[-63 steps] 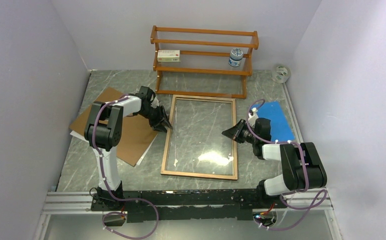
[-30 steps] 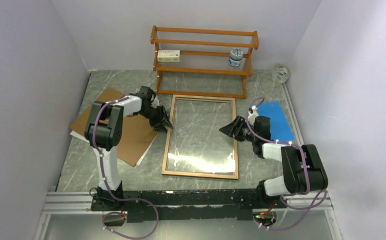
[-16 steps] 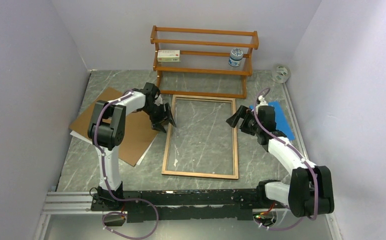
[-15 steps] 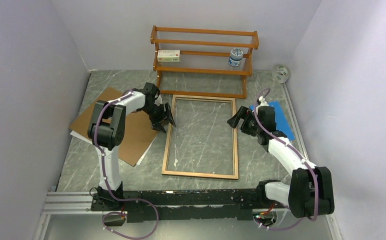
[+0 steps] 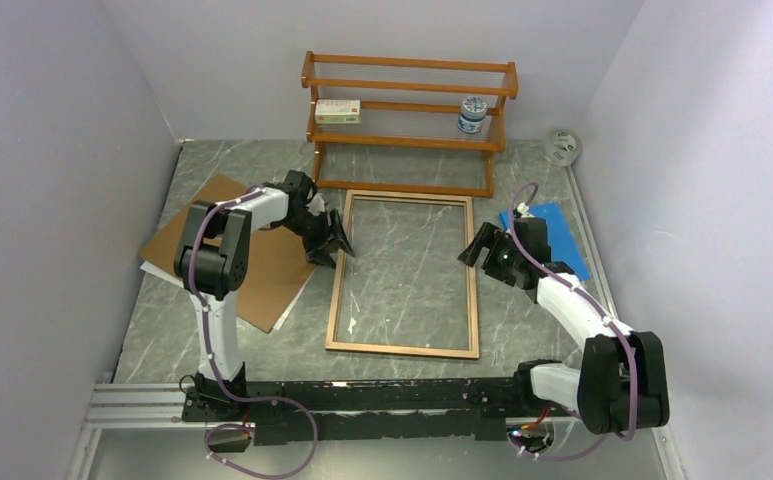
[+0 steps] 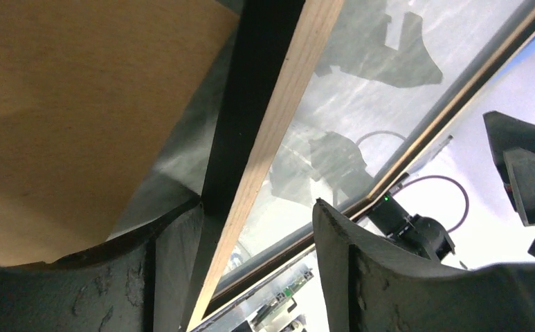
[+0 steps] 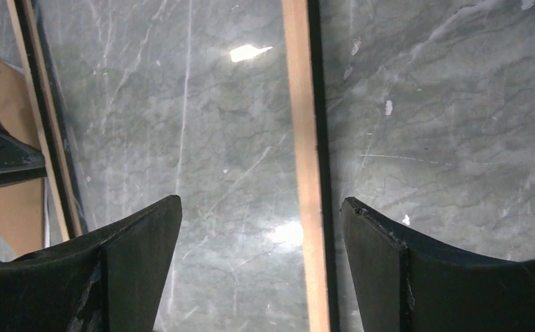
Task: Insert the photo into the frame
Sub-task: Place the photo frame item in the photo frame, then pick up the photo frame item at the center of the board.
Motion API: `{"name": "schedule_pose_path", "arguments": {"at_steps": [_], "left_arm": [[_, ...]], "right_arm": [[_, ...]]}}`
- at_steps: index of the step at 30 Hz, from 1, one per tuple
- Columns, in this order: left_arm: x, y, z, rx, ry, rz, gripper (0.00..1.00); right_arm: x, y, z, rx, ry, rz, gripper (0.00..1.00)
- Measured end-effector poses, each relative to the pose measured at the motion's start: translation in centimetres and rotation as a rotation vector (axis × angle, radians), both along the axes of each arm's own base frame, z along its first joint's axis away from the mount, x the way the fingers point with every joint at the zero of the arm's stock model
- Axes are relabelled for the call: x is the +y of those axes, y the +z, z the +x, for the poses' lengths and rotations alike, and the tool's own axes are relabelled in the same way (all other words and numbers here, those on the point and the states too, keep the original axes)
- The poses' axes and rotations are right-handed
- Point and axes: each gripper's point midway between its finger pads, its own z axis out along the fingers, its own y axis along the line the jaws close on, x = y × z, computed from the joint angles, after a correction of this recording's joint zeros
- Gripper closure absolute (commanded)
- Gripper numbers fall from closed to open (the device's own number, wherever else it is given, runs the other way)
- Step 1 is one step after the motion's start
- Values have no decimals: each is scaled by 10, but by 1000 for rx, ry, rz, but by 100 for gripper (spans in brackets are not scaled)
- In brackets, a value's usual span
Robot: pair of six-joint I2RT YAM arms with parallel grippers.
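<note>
The frame (image 5: 402,348) lies flat mid-table, its light wood back up and the marble showing through the glass. My left gripper (image 5: 332,240) stands open astride its left rail (image 6: 264,124), whose black outer side is against my left finger (image 6: 174,270). At the opposite side my right gripper (image 5: 475,245) is open over the right rail (image 7: 304,138), which runs close to my right finger (image 7: 382,256) without being squeezed. Only thin white edges of the photo (image 5: 149,268) show from under the brown board (image 5: 227,255).
A wooden shelf rack (image 5: 407,142) stands behind the frame, carrying a white box (image 5: 337,111) and a small jar (image 5: 472,115). A blue sheet (image 5: 554,232) lies right of my right gripper. A tape roll (image 5: 562,147) sits in the far right corner.
Both grippers have opened and let go of the frame's rails. The frame has settled flat and square. My right gripper has turned and shifted a little sideways.
</note>
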Motion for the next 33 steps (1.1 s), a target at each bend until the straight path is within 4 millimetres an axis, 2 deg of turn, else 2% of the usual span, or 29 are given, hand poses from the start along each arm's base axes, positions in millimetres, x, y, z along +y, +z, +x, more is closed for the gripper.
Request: {"name": "schedule_pose_path", "arguments": {"at_steps": [6,11,15,18,22,26,29,30,33], "left_arm": [[-12,3,-7,7,-16,-45,26],[5,3,-7,-50,-2,127,21],[42,6,-2,-95,56,317,22],[76,15,5,-130,132,406,23],[133,21,9,-127,281,476,24],[182,15,5,-68,437,516,23],[204,7,-4,-20,524,540,21],[208,5,-10,-4,546,545,21],[219,5,-30,28,607,558,19]], "right_arm": [[10,11,3,0,16,40,15],[33,29,11,-28,55,57,17],[78,44,12,-39,144,78,23],[120,51,12,-31,211,112,29],[172,54,19,-11,269,164,35],[223,49,29,1,319,195,36],[259,45,34,-5,370,198,36],[274,45,37,-16,397,195,36],[304,43,45,-53,452,165,36]]}}
